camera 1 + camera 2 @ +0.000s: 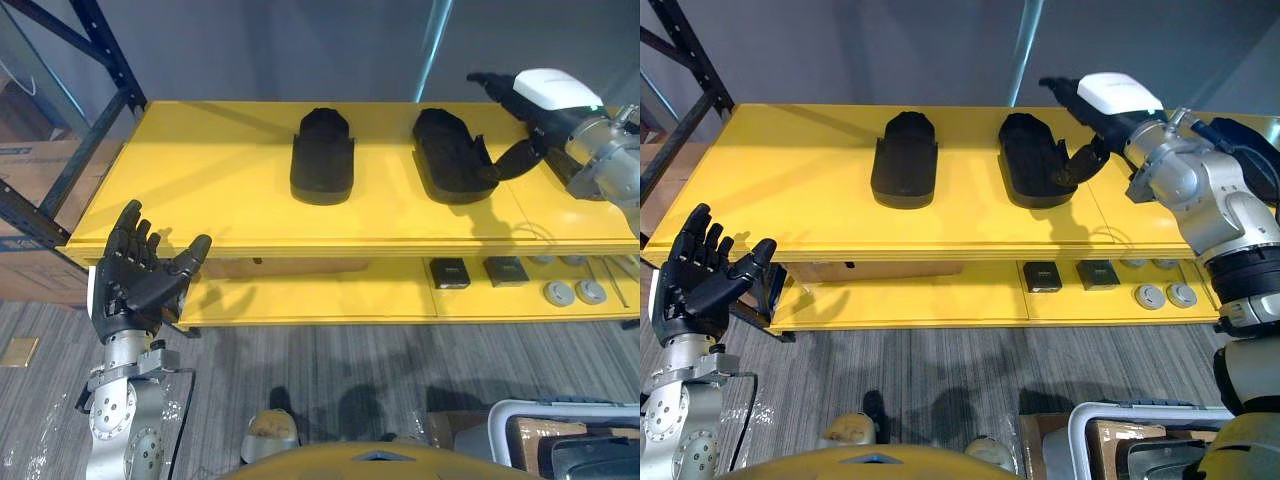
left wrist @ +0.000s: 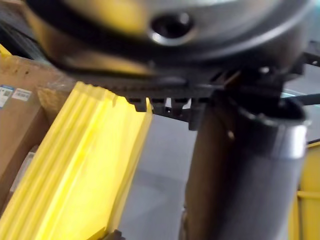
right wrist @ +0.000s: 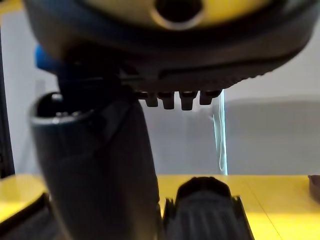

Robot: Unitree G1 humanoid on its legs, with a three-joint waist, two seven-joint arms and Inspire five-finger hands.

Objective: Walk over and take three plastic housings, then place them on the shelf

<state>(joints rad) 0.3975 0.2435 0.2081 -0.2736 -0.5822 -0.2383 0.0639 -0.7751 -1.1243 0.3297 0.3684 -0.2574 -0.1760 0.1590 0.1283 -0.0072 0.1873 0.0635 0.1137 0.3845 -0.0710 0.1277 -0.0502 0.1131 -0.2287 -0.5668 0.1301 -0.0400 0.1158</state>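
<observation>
3 plastic housings lie on yellow shelf (image 1: 200,170): left housing, middle housing, right housing (image 1: 450,155). R hand (image 1: 528,128), fingers slack, is at middle housing's edge. L hand (image 1: 135,280) is splayed, empty. Placing judged near done; 3rd is already on shelf.

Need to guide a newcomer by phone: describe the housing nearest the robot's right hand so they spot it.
Find the yellow shelf and look at its top level, where three black plastic housings lie side by side. It is the middle housing; unlike the left housing, which lies alone, it has the right hand at its right edge.
</observation>
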